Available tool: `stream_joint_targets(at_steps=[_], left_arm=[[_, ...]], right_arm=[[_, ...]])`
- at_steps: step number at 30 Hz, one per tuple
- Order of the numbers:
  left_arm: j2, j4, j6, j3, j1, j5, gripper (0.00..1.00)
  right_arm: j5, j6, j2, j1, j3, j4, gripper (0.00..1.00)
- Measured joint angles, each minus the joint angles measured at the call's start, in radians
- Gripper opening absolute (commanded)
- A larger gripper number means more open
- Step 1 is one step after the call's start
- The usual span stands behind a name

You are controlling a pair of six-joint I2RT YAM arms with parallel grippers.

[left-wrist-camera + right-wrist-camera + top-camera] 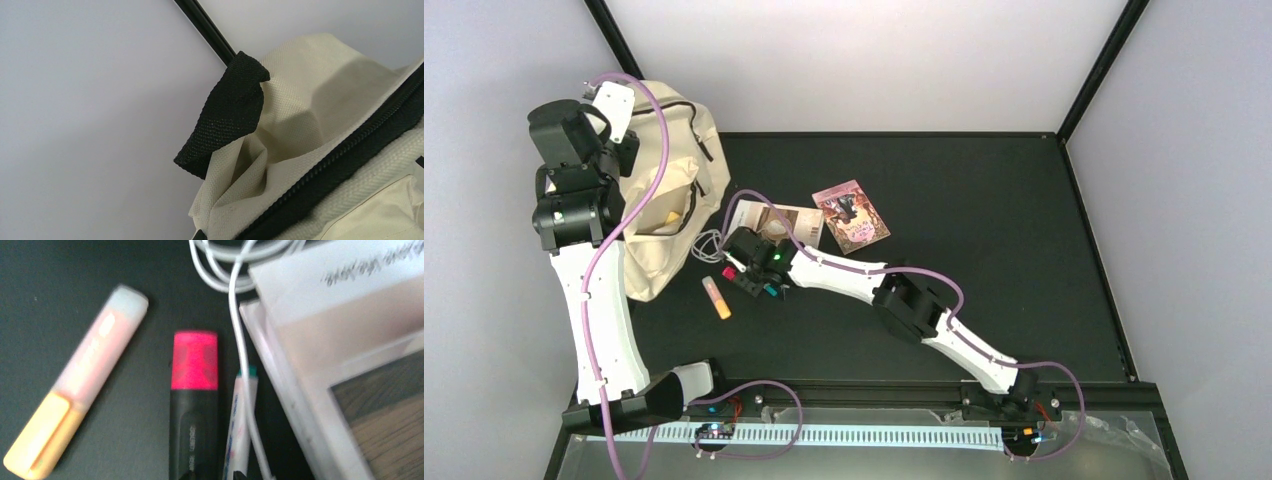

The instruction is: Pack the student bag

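Right gripper (pixel 742 274): hung low over the pens, left of the middle of the bench (pixel 994 200). Its fingertips just showed at the bottom edge of its own camera's view, slightly apart.
Pink highlighter (pixel 194 371): lay directly beneath that gripper, with a pink cap and a black barrel.
White pen (pixel 241 420): lay just beside the pink highlighter, with a white cable (pixel 239 325) running along it.
Orange highlighter (pixel 75 405): lay slanted near the pink one, not touching it.
White book (pixel 320 330): lay on the pen's other side, with the cable's coil by its corner.
Pink booklet (pixel 852 215): lay flat beyond the book, near the middle of the bench (cover up).
Left gripper (pixel 621 120): was raised against the top of the student bag (pixel 669 190). Its fingers were unseen, so its grip could not be told.
Black strap loop (pixel 227 115): stood up from the bag's top, close before the left wrist camera.
Student bag: sat at the far left corner of the bench, upper end raised, main zip gaping.
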Motion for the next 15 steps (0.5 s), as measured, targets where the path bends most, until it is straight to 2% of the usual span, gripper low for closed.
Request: stream_joint_targets(at_steps=[9, 15], left_arm=[[0.000, -0.004, -0.003, -0.014, 0.000, 0.010, 0.02], [0.000, -0.004, -0.005, -0.014, 0.000, 0.024, 0.01]], right_arm=[[0.040, 0.013, 0.026, 0.002, 0.016, -0.013, 0.22], [0.073, 0.028, -0.007, -0.001, -0.053, 0.002, 0.16]])
